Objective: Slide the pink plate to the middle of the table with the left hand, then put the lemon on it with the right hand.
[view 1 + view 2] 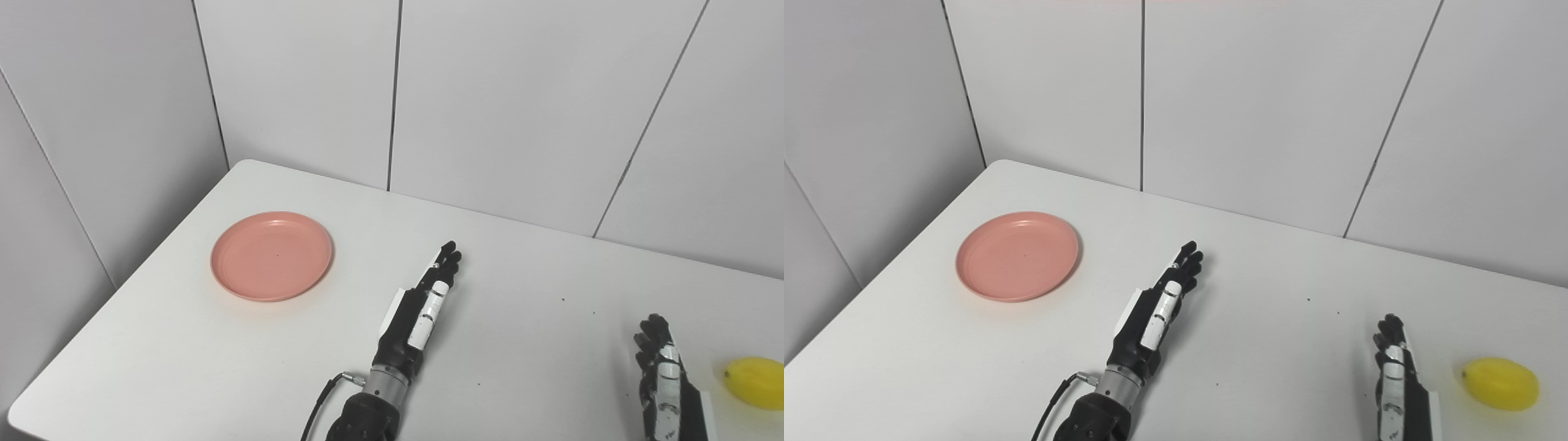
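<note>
A round pink plate (272, 255) lies empty on the white table (520, 288), near its left edge. My left hand (422, 306) is open with fingers stretched out, over the table's middle, to the right of the plate and apart from it. A yellow lemon (1500, 383) lies at the right, near the front. My right hand (1396, 380) is open and empty at the bottom right, just left of the lemon and not touching it.
Grey wall panels (490, 92) stand right behind the table and along its left side. The table's rounded far-left corner (248, 164) lies behind the plate. A black cable (321, 398) hangs from my left wrist.
</note>
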Tool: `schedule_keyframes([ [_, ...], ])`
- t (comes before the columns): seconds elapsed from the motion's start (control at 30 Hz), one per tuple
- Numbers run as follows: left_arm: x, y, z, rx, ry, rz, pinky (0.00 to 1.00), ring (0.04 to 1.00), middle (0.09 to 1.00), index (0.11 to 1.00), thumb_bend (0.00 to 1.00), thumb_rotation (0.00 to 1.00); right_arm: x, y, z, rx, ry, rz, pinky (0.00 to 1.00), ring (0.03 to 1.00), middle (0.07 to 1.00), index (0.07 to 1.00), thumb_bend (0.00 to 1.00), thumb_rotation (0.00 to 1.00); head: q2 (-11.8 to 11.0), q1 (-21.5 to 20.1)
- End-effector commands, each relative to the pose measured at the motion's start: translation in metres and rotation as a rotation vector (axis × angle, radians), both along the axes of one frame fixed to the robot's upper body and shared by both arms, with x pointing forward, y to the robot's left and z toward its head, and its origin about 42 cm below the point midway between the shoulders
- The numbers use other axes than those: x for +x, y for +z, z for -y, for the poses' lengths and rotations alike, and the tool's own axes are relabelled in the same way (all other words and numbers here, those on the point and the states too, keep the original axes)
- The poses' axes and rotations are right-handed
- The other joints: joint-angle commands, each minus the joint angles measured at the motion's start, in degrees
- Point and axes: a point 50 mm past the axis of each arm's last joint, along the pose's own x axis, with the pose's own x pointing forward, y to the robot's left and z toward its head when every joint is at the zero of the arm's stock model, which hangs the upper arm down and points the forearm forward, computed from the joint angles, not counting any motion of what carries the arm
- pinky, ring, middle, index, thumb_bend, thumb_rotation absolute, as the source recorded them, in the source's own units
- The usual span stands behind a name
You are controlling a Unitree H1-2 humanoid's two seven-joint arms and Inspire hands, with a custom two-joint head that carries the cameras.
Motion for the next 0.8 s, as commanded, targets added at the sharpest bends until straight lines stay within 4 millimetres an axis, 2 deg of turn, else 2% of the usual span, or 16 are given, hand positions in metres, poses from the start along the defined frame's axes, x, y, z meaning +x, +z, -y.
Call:
schedule_keyframes([
  [0.0,0.002,0.005,-0.009,0.033,0.036,0.039,0.90,0.909,0.901,0.885,0.57,1.00,0.003,0.012,-0.002,-0.015,0.022,0.046,1.00,0.983,0.967,0.956,0.33,1.00,-0.1,-0.1],
  [0.1,0.007,0.016,-0.021,0.023,0.032,0.056,0.91,0.903,0.891,0.875,0.61,1.00,0.003,0.012,-0.004,-0.026,0.035,0.046,1.00,0.990,0.977,0.971,0.33,1.00,-0.3,-0.2],
  [0.2,0.011,0.030,-0.035,0.047,0.052,0.090,0.85,0.868,0.865,0.850,0.59,1.00,0.003,0.012,-0.004,-0.029,0.042,0.048,1.00,0.988,0.980,0.978,0.33,1.00,-0.3,-0.3],
  [0.37,0.016,0.052,-0.055,0.097,0.096,0.133,0.81,0.843,0.847,0.835,0.59,1.00,0.002,0.014,-0.005,-0.026,0.036,0.054,1.00,0.991,0.975,0.969,0.33,1.00,-0.4,-0.4],
  [0.57,0.021,0.064,-0.083,0.152,0.151,0.181,0.82,0.834,0.839,0.830,0.60,1.00,0.001,0.014,-0.007,-0.026,0.054,0.047,1.00,1.000,0.991,0.986,0.33,1.00,-0.7,0.4],
  [0.77,0.030,0.075,-0.113,0.163,0.230,0.224,0.79,0.811,0.823,0.817,0.61,1.00,0.002,0.013,-0.008,-0.022,0.055,0.035,1.00,1.000,0.991,0.989,0.31,1.00,-1.1,0.7],
])
